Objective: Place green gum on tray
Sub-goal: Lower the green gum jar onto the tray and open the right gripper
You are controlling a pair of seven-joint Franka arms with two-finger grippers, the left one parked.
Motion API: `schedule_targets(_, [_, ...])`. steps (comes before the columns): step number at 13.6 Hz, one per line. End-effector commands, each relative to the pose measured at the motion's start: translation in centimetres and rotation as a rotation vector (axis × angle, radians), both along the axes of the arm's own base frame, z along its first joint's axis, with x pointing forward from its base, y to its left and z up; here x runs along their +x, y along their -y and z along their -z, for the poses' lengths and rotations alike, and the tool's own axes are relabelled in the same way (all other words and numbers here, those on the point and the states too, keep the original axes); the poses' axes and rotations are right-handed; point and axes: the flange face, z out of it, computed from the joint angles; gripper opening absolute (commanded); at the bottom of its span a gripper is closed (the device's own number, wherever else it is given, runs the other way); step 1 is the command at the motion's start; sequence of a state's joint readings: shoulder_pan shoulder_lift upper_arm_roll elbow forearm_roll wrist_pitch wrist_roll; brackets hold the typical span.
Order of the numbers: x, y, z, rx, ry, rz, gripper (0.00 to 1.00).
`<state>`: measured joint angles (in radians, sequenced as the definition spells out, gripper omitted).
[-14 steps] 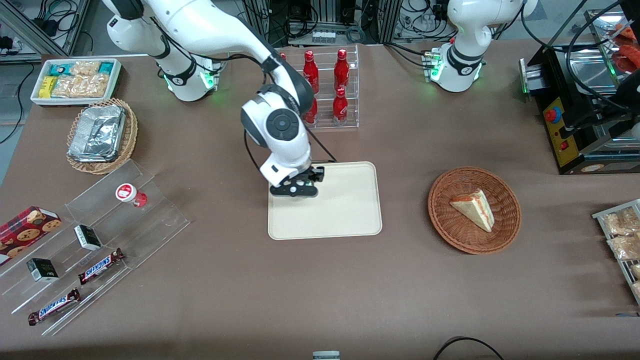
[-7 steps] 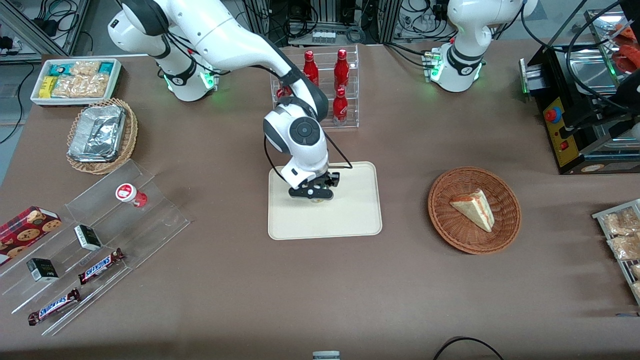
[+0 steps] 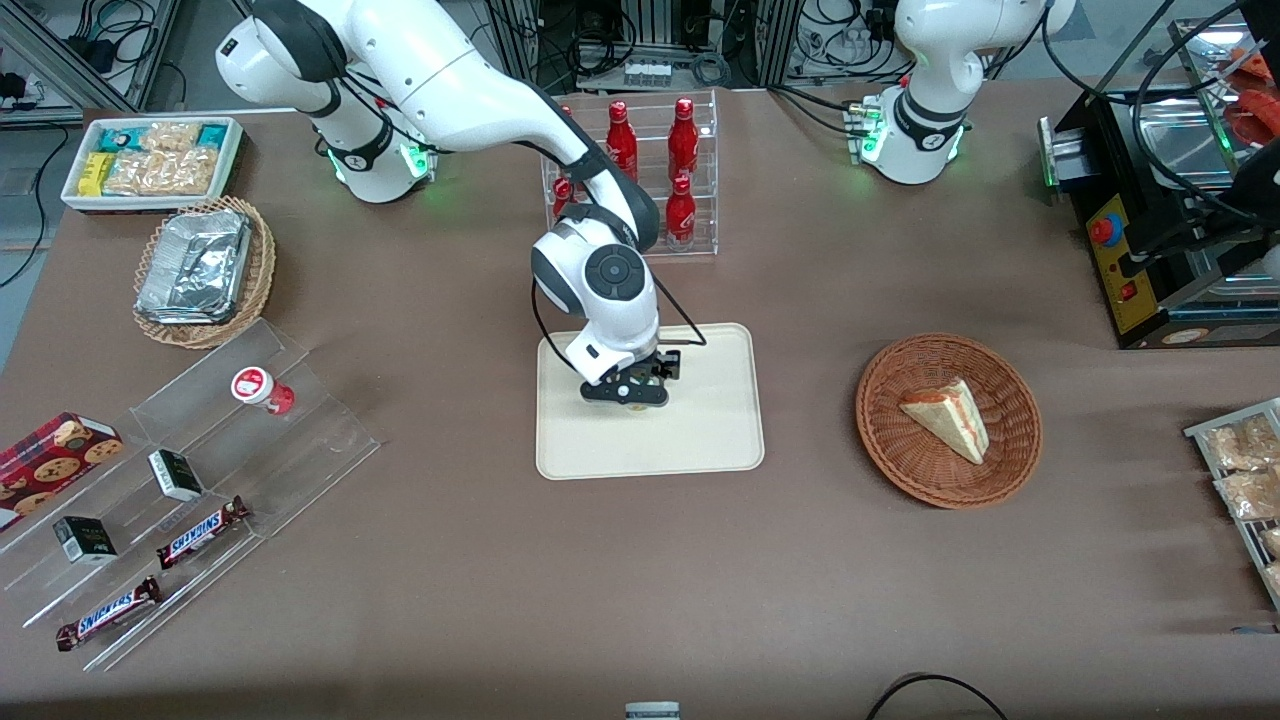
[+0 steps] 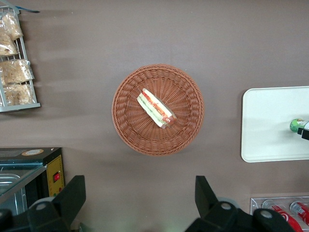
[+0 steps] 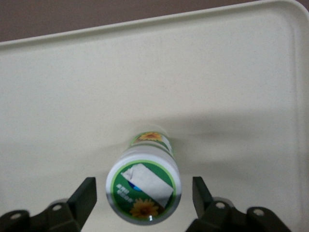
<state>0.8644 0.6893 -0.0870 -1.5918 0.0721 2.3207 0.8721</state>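
The green gum (image 5: pixel 143 191) is a small white bottle with a green-rimmed lid label and a yellow flower. It stands upright on the cream tray (image 5: pixel 145 72). My right gripper (image 5: pixel 144 197) is open, one finger on each side of the bottle with a gap on both sides. In the front view the gripper (image 3: pixel 628 394) hangs low over the middle of the tray (image 3: pixel 700 430) and hides the gum. In the left wrist view the gum's green base (image 4: pixel 295 125) shows on the tray (image 4: pixel 270 125) beside the gripper's finger (image 4: pixel 305 131).
A red-lidded small bottle (image 3: pixel 255 386) stands on the clear acrylic stand toward the working arm's end. A rack of red cola bottles (image 3: pixel 650 190) stands farther from the front camera than the tray. A wicker basket (image 3: pixel 1010 450) with a sandwich lies toward the parked arm's end.
My right gripper has come down over the tray and moved a little toward the tray's middle, and a little nearer the front camera.
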Motion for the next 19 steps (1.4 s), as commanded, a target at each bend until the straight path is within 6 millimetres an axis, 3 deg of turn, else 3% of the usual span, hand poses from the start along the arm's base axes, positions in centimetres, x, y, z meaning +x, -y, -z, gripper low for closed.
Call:
schedule_targets(1, [0.4, -0.6, 0.1, -0.013, 0.031, -0.016, 1.00])
schedule_targets(8, [0.6, -0.5, -1.1, -0.034, 0.057, -0.079, 1.00])
schedule_targets(10, [0.6, -0.3, -2.5, -0.040, 0.054, -0.127, 1.00])
schedule_targets(16, [1.3, 3.0, -9.6, -0.087, -0.009, -0.213, 1.00])
schedule_targets(19, [2.9, 6.8, -13.1, -0.101, -0.055, -0.266, 1.00])
